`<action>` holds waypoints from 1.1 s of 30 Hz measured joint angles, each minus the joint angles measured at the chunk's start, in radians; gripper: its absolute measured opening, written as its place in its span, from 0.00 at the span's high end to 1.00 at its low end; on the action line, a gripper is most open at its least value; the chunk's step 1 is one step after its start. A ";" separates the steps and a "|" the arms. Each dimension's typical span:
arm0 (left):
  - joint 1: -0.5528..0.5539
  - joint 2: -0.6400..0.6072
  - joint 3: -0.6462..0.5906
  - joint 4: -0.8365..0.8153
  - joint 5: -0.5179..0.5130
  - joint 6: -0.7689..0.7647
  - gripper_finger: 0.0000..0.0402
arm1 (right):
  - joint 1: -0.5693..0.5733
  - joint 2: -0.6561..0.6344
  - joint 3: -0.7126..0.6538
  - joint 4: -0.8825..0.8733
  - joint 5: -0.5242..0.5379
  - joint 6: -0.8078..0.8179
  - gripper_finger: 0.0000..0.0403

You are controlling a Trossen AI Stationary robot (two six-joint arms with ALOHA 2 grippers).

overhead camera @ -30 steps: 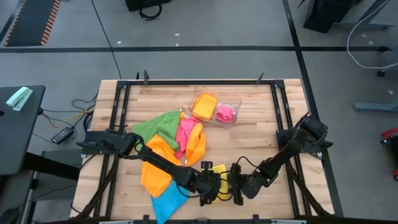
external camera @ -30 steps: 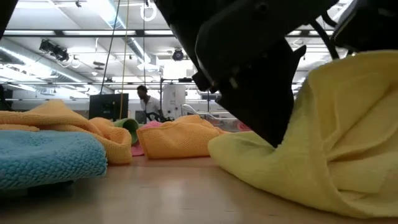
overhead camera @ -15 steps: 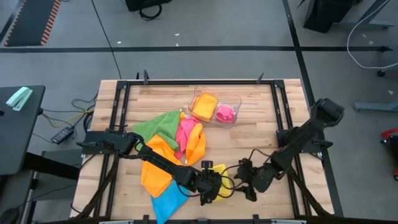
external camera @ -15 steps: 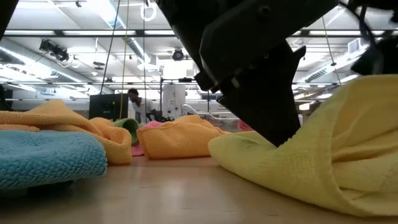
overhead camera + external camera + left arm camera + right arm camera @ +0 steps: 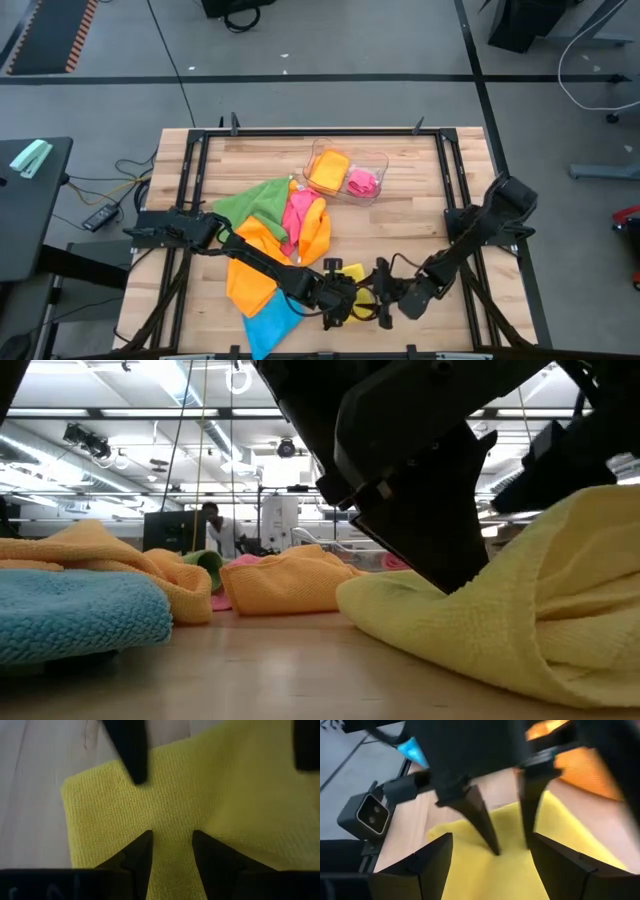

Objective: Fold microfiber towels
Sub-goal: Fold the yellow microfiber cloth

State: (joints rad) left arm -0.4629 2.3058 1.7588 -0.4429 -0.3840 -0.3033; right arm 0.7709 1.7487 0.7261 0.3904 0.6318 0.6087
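Yellow towel (image 5: 357, 283) at the desk's (image 5: 400, 215) near edge, under both tools.
Left tool (image 5: 171, 839) presses its parted fingers into the nubbly weave; right tool (image 5: 491, 849) stands spread wide just above it. Low view alone shows the cloth bunched up in soft folds.

Bare wooden tabletop (image 5: 420, 215) lies open right of the clear plastic tray (image 5: 372, 160) at the far edge. The heap of green, pink and orange cloths (image 5: 280, 225) blocks the centre-left, the blue cloth (image 5: 268, 322) the near edge; both arms crowd the yellow cloth (image 5: 353, 272).
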 joint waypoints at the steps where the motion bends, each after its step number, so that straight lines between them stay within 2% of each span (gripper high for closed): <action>1: 0.000 0.000 0.000 -0.003 0.000 0.000 0.63 | 0.000 0.024 0.000 0.038 0.000 -0.010 0.32; 4: -0.001 -0.006 0.002 -0.024 0.000 0.000 0.63 | 0.000 0.075 0.000 0.088 0.000 -0.024 0.32; 14: 0.000 -0.033 0.003 -0.141 0.000 0.019 0.68 | 0.018 0.121 0.000 -0.001 -0.018 0.000 0.32; 23: 0.000 -0.034 0.003 -0.139 0.000 0.027 0.70 | 0.024 0.165 0.003 -0.037 -0.023 0.013 0.33; 27: -0.006 -0.037 0.003 -0.140 0.000 0.048 0.70 | 0.024 0.120 -0.001 -0.070 -0.047 0.008 0.33; 33: -0.030 -0.095 0.003 -0.134 -0.001 0.115 0.72 | 0.024 -0.020 -0.002 -0.145 -0.051 -0.007 0.33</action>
State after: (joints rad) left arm -0.4933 2.2105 1.7618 -0.5765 -0.3847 -0.1884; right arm 0.7952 1.7289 0.7246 0.2452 0.5812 0.6018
